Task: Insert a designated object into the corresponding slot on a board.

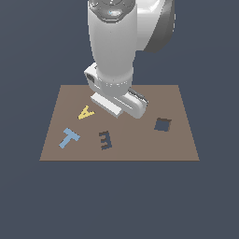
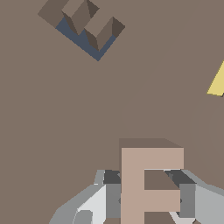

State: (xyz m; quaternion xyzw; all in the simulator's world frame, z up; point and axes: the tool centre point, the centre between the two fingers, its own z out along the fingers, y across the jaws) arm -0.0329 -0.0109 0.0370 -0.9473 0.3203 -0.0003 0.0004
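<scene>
Your colour notes: board (image 1: 177,140) flat brown, background slate blue-grey. E block (image 2: 148,183) light tan. E slot (image 1: 105,140) dark, bluish floor in wrist view. A (image 1: 86,112) yellow. T (image 1: 69,137) pale blue. Squarish cut-out (image 1: 162,124) dark. Arm (image 1: 114,42) white-grey; fingers (image 2: 187,200) grey.

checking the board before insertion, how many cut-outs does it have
2. The E-shaped slot lies near the front edge beside the blue T; the square cut-out is toward the exterior view's right. The arm may hide more behind it.
</scene>
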